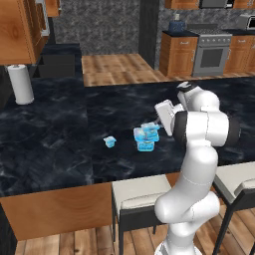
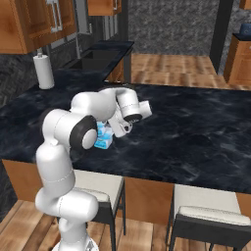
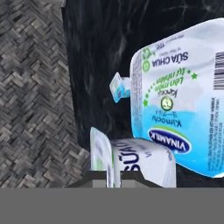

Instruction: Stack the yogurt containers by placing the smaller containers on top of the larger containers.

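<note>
A: Left base view first. What is on the black marble counter?

B: The widest yogurt tub sits near the counter's middle. The medium tub is just above it, at the gripper, tilted. The tiny tub stands apart to their left. A white paper towel roll stands far back on the left.

A: Right base view?

B: The arm folds over the counter and hides part of it. A bit of blue from the tubs shows under the forearm; I cannot tell which tub is which there. The paper towel roll is at the back left.

A: And the hand view?

B: The fingers are pinched together on the rim of the medium tub, which is turned on its side close to the camera. Beyond it the widest tub's printed lid faces the lens. The tiny tub lies further off on the dark counter.

A: So the jaws?

B: Closed on the medium tub.
</note>
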Tool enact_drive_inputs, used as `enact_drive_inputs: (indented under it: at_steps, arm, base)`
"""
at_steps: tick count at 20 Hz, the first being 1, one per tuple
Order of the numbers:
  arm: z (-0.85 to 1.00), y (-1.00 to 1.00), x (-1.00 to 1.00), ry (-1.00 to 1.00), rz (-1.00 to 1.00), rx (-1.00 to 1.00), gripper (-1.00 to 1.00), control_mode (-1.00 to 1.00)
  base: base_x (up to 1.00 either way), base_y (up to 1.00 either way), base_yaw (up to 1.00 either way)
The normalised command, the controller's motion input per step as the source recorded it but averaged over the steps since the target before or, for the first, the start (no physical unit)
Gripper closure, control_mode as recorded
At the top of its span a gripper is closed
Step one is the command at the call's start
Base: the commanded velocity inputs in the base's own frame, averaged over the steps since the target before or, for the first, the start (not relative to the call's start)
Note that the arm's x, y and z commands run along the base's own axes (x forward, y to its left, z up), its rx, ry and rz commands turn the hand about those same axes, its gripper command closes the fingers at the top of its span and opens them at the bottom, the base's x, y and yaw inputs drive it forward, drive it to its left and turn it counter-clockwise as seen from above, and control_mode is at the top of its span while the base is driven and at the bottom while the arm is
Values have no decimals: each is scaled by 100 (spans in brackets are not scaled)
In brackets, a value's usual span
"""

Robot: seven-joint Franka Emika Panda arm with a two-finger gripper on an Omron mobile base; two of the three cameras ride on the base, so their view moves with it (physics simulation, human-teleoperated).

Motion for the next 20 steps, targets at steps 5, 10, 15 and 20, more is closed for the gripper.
enact_drive_inputs:
  at_steps: [5,10,15,20]
  arm:
    - [-13,0,11,0,0,0,100,-100]
    - [-5,0,15,0,0,0,100,-100]
    - [0,0,21,0,0,0,100,-100]
    - [0,0,17,0,0,0,100,-100]
  base:
    - [0,0,0]
    - [0,0,0]
    - [0,0,0]
    - [0,0,0]
